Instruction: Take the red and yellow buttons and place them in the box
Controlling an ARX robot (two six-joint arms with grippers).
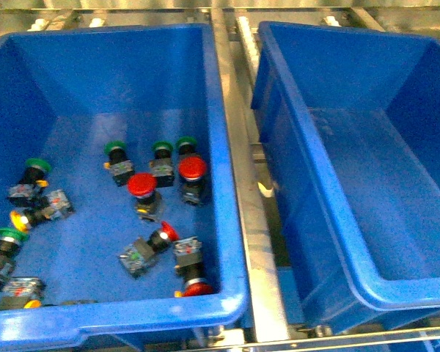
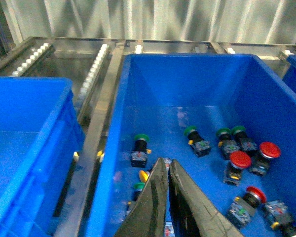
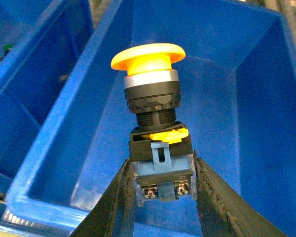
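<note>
Over the box [image 3: 54, 129], right claw [image 3: 164, 167] pinching a yellow button [image 3: 150, 74] by its contact block [image 3: 163, 170], visible only in the right wrist view, left claw [image 2: 166, 163] pressed together over the other bin [image 2: 110, 148], front view showing red buttons [image 1: 141, 185] lying there among green buttons [image 1: 116, 150].

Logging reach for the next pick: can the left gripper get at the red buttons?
Probably yes: the left gripper hangs shut over the open bin, and the red buttons lie uncovered, though green buttons crowd them.
</note>
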